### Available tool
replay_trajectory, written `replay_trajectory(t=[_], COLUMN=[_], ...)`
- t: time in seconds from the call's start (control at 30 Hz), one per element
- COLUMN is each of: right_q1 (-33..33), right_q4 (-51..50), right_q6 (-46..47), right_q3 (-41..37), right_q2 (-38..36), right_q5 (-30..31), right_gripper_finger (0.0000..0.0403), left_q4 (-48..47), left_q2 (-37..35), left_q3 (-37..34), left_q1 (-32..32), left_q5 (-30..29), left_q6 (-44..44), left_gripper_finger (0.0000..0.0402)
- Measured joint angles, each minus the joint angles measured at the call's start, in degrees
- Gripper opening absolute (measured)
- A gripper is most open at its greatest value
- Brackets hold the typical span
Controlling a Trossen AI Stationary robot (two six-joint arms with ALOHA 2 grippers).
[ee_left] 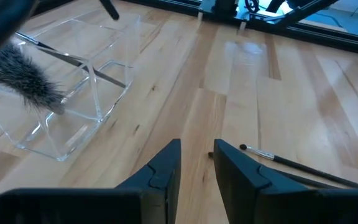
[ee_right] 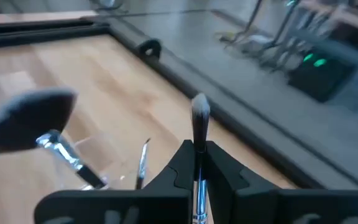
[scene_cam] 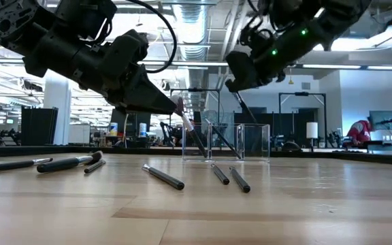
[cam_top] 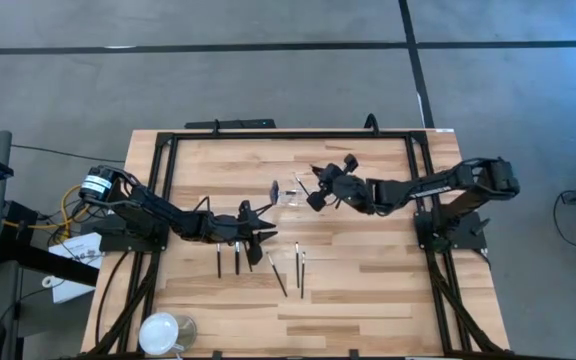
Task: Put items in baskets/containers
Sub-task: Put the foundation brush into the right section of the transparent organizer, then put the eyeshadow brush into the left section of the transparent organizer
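Right pincer [ee_right: 197,163] pinches slim dark brush [ee_right: 199,118] above clear rectangular plastic tray [ee_left: 61,93] holding fan-head brush [ee_left: 20,78]; left pincer [ee_left: 197,162] spread.

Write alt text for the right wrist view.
The right end effector is shut on a slim makeup brush, bristles pointing away from the camera. Beyond it, a fan-headed brush leans in the clear tray on the wooden table.

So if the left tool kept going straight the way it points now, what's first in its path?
Probably bare table: the left tool points at open wood, with the clear tray off to one side and a brush to the other. Depth is uncertain.
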Motion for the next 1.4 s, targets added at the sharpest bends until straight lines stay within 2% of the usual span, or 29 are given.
replay_trajectory(t=[0.1, 0.27, 0.47, 0.67, 0.73, 0.9, 1.1, 1.2, 1.4], right_q1=[-1.4, -1.7, -1.7, -1.0, -0.1, 3.4, 9.5, 11.9, 14.5], right_q4=[0.9, -0.4, 0.2, 0.2, 0.2, 0.3, 0.6, 0.4, 0.9], right_q6=[1.5, 1.6, 5.7, 5.9, 5.7, 5.7, 5.6, 5.6, 5.6], right_q3=[0.2, 0.1, 0.1, 0.2, 0.2, 0.2, 0.2, 0.2, 0.2], right_q2=[1.5, 4.5, 8.4, 6.4, 4.5, -0.7, -4.2, -4.4, -4.0], right_q5=[-4.2, -3.4, -3.4, -3.2, -3.2, -3.2, -3.3, -3.4, -3.4], right_gripper_finger=[0.0008, 0.0017, 0.0060, 0.0091, 0.0098, 0.0107, 0.0109, 0.0109, 0.0109], left_q4=[0.0, 0.0, -0.2, -0.9, -2.8, -20.3, -49.4, -59.1, -65.2], left_q2=[0.0, 0.0, 0.0, -1.0, -3.3, -15.1, -29.6, -31.6, -29.0], left_q3=[0.0, -0.3, -1.7, -2.9, -3.6, -3.7, -3.7, -3.7, -3.7], left_q1=[0.0, 0.0, -0.1, -0.7, -0.8, -0.8, -1.5, -2.8, -6.0], left_q5=[0.0, 0.0, -0.4, -0.6, -0.9, -2.4, -3.3, -1.9, 1.2], left_q6=[0.0, -3.9, -5.2, -6.4, -6.6, -12.4, -28.3, -34.1, -41.0], left_gripper_finger=[0.0092, 0.0092, 0.0092, 0.0092, 0.0092, 0.0092, 0.0092, 0.0092, 0.0092])
